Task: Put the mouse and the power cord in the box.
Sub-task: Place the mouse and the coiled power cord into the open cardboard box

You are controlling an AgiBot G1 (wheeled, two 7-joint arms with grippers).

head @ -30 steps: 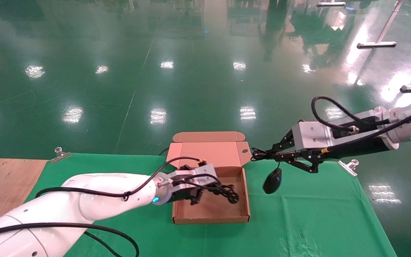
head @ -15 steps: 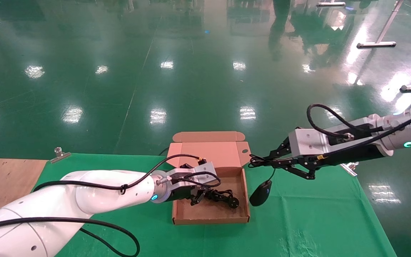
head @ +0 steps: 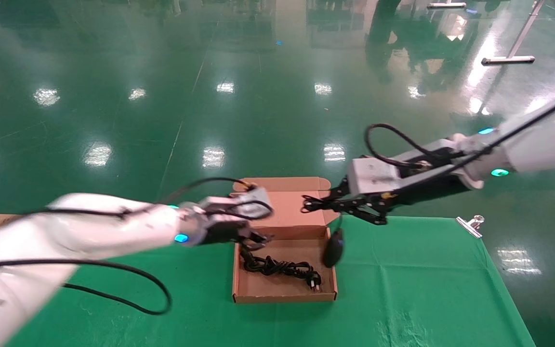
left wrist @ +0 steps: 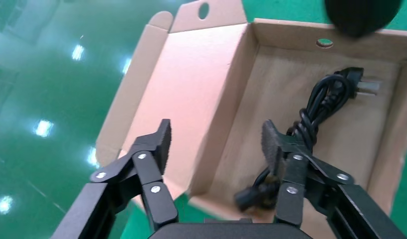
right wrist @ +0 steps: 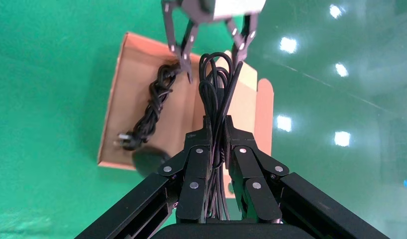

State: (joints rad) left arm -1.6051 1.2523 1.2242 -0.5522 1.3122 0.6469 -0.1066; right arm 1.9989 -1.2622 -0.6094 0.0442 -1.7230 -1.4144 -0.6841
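Note:
The brown box (head: 284,298) lies open on the green cloth, its lid (head: 291,208) folded back. Coiled on the box floor is the power cord (head: 280,266) (left wrist: 322,102) (right wrist: 152,110). My left gripper (head: 257,238) (left wrist: 216,137) hangs open and empty above the box's far-left corner. My right gripper (head: 309,206) (right wrist: 219,124) is shut on the mouse's bundled thin cable in front of the lid. Beneath it the black mouse (head: 333,248) (right wrist: 149,159) (left wrist: 363,15) dangles in the air at the box's right wall.
A green cloth (head: 403,289) covers the table, held by a metal clip (head: 470,225) at its far right edge. Shiny green floor lies beyond the table. My left arm's black cable loops over the cloth left of the box.
My left gripper has let go of the power cord, which now lies in the box, and has risen and drawn back to the left. My right arm has swung the mouse left to the box's wall.

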